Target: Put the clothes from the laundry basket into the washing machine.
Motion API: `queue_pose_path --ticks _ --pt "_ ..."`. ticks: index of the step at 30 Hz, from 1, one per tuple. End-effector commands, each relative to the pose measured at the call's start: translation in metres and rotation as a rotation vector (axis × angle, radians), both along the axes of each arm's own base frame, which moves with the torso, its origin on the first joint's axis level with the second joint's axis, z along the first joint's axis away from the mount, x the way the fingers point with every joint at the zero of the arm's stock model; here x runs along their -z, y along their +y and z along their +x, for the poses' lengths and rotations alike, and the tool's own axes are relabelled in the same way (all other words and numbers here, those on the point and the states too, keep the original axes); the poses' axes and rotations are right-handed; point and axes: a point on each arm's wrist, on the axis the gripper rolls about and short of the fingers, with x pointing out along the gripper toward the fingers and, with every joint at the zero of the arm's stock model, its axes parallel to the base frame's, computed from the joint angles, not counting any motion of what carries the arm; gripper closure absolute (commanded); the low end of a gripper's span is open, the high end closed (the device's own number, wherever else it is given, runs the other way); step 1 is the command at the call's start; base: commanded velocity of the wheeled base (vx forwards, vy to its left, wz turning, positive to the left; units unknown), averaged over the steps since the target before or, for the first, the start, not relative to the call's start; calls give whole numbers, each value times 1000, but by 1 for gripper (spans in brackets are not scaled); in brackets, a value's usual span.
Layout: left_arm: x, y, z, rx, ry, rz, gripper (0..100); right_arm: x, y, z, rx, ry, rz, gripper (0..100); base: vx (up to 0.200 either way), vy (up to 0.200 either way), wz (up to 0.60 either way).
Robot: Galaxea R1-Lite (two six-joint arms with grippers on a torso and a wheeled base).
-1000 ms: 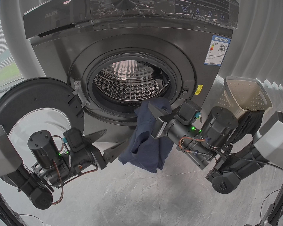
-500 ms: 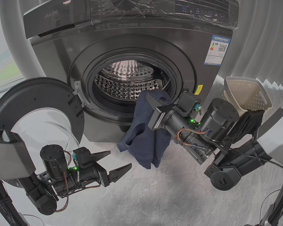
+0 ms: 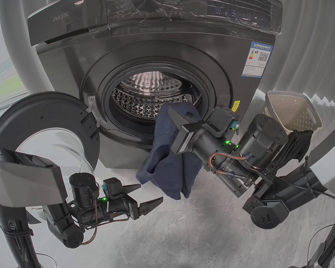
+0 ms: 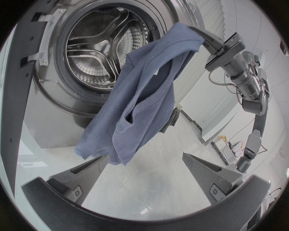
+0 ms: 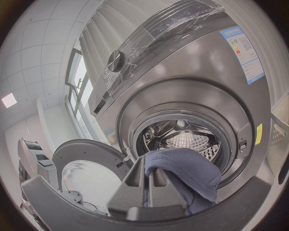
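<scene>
We take this for a laundry corner in a lab or showroom, not a home: a front-loading washing machine [image 3: 66,69] with plastic film [image 3: 195,14] on its panel, a laundry basket [image 3: 291,110] beside it, grey floor tiles [image 3: 181,237], pale curtains [image 3: 307,52], a grid ceiling [image 5: 36,36], and loose cables [image 4: 233,144] on the floor.

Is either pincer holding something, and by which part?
The right pincer grips the blue garment by a bunched fold at its top; the rest hangs free. The left pincer is open and holds nothing.

A blue shirt [image 4: 141,99] in the right pincer [image 4: 199,33] before the open washing machine [image 4: 90,60]
</scene>
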Motion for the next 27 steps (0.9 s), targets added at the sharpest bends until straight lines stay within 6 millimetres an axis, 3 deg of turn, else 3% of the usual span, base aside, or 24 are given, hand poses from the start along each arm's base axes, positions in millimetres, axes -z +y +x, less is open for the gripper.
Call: queue_pose_path --ticks 1,14,27 --pt "16 -5 15 -5 18 7 0 -2 4 -5 -18 -5 5 100 0 0 0" --pt "40 -18 52 -16 -11 -3 0 0 8 -11 -36 -1 1 100 0 0 0" --pt "38 -27 69 -11 -65 -31 0 0 8 -11 -36 -4 4 100 0 0 0"
